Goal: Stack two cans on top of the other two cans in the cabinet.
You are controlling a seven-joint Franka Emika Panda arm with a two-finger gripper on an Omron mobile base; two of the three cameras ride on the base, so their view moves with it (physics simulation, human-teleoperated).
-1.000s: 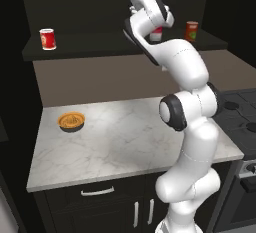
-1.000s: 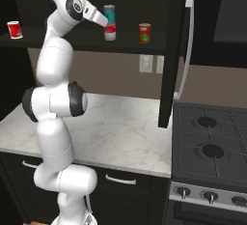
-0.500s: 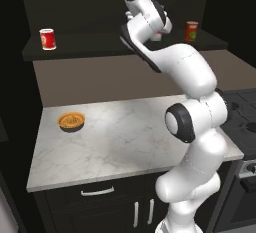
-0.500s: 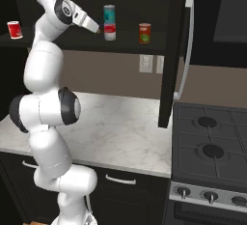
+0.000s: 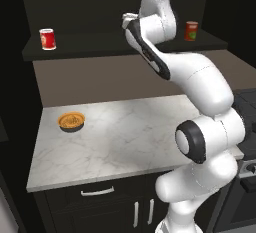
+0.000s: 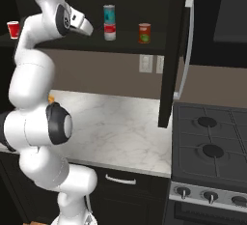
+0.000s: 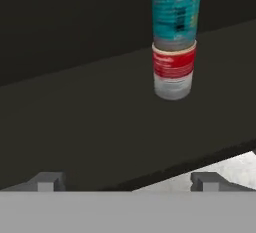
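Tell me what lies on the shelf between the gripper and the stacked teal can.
Nothing: the hand view shows bare dark shelf board between the gripper and the teal can stacked on the red-and-white can.

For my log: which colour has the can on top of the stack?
Teal-blue, with a grey rim: the top can, clearest in the hand view.

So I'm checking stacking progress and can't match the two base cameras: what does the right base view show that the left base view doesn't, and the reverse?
Right base view alone: a teal-blue can standing on a red-and-white can, and the black stove. Left base view alone: the whole of a small orange bowl on the marble counter. Both: the bright red can at the shelf's left end, the dark red-orange can, the black cabinet's shelf, and the gripper raised to shelf level.
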